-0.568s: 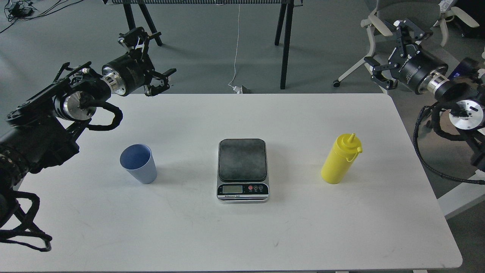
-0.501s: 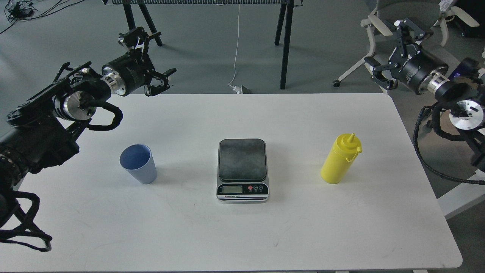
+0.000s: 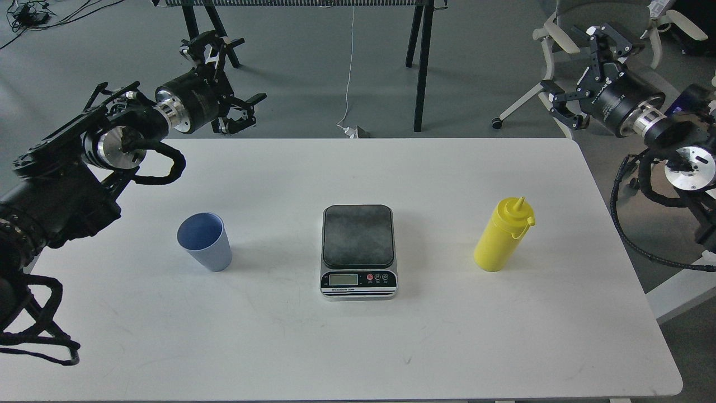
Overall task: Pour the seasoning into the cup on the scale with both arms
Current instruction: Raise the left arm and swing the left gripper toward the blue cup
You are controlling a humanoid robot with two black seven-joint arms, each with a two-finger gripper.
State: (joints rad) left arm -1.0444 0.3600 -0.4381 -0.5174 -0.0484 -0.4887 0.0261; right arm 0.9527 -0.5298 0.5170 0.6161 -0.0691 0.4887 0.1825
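Observation:
The light-blue cup [image 3: 203, 241] stands upright on the white table [image 3: 358, 347], left of the scale. The scale [image 3: 358, 251] lies at the table's middle, its dark platform bare. The yellow seasoning bottle [image 3: 503, 234] stands upright right of the scale, nozzle cap on. My left gripper [image 3: 230, 78] is open and empty, above the table's far left edge, well behind the cup. My right gripper [image 3: 584, 70] is open and empty, beyond the table's far right corner, well behind the bottle.
An office chair [image 3: 587, 33] stands behind the right gripper. Black table legs [image 3: 422, 67] and a white cable [image 3: 349, 73] are on the floor past the far edge. My arms' cables hang at both sides of the table.

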